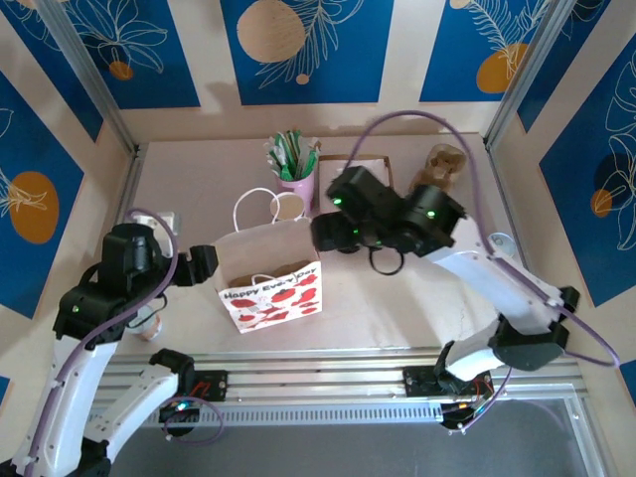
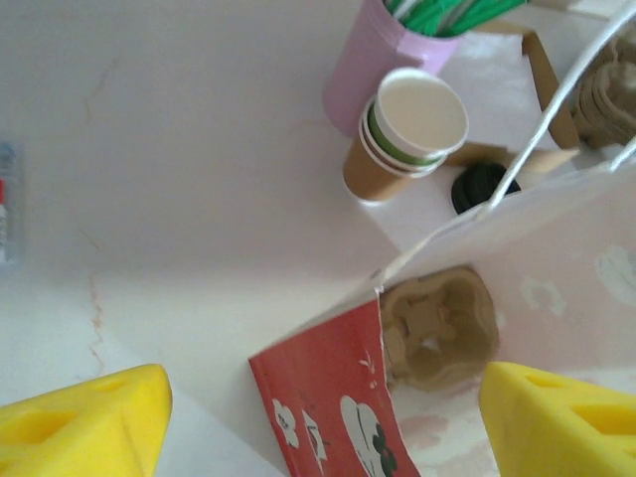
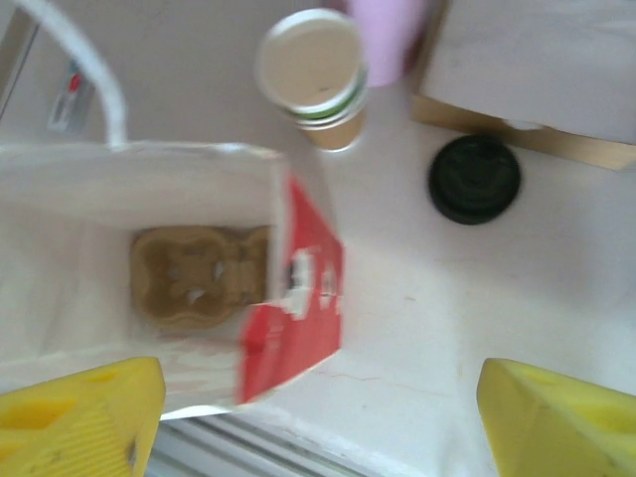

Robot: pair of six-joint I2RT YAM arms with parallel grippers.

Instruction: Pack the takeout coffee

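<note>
Left fingers [image 2: 84, 422] and right fingers [image 3: 75, 407] hover spread and empty by the paper bag [image 1: 268, 298] holding a pulp carrier [image 3: 199, 273], so the next step is probably grasping the coffee, apparently the green-banded cup [image 2: 402, 149] nested lidless in the tan cup [image 2: 363, 177] just behind the bag.

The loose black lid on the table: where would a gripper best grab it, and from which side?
Probably across its outer rim, from straight above: the black lid lies flat and low on the table, offering no tall side wall.

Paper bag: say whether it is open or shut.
Open. The bag gapes upward, showing a cardboard cup carrier on its bottom.
</note>
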